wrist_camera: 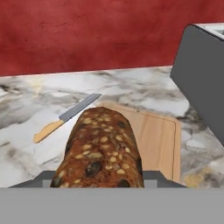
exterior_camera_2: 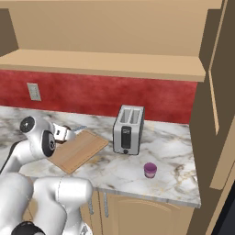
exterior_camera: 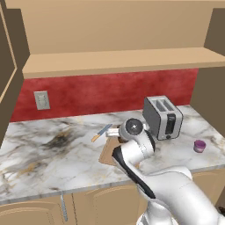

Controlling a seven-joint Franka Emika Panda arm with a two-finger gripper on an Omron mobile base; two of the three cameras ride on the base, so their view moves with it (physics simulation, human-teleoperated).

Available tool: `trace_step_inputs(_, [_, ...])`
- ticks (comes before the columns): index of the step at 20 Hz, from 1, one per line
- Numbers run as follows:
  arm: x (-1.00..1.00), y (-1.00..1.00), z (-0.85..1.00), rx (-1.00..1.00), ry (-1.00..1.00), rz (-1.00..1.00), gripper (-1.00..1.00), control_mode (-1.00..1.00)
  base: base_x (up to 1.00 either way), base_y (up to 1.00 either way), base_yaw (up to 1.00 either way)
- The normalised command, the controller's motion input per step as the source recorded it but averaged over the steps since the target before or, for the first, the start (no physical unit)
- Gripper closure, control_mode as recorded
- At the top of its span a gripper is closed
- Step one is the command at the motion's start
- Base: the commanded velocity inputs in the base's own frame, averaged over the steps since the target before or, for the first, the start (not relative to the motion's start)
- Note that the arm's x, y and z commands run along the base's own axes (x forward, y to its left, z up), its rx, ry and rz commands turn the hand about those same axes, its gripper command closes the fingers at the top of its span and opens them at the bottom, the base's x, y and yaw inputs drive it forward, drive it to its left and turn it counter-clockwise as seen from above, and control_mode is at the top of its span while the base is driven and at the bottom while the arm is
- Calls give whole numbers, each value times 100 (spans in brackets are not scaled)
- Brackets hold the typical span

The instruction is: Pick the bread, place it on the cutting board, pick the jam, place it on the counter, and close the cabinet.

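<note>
The gripper (wrist_camera: pixel 99 183) is clenched on the bread (wrist_camera: pixel 101 148), which it carries lengthwise above the near end of the cutting board (wrist_camera: pixel 157 135), presumably so the loaf can come down flat on the wood. How high it hangs is hard to judge. A knife (wrist_camera: pixel 65 117) lies just beside the board on the counter (exterior_camera: pixel 48 149). The jam (exterior_camera_2: pixel 150 170) stands apart, past the toaster (exterior_camera_2: pixel 128 129).
</note>
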Motion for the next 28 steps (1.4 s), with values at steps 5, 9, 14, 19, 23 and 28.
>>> trace_step_inputs(5, [24,0,-16,2,-1,-1,100,-100,0,0,0])
trace_step_inputs(9, [20,0,-19,2,-1,-2,100,-100,0,0,0])
trace_step_inputs(14, [16,0,-31,0,-3,-3,100,-100,0,0,0])
trace_step_inputs(19, [16,-1,-30,0,-2,-6,100,-100,0,0,0])
trace_step_inputs(23, [8,-13,-18,0,0,-7,100,-100,0,0,0])
trace_step_inputs(28, [0,-26,-1,1,0,-5,100,-100,0,0,0])
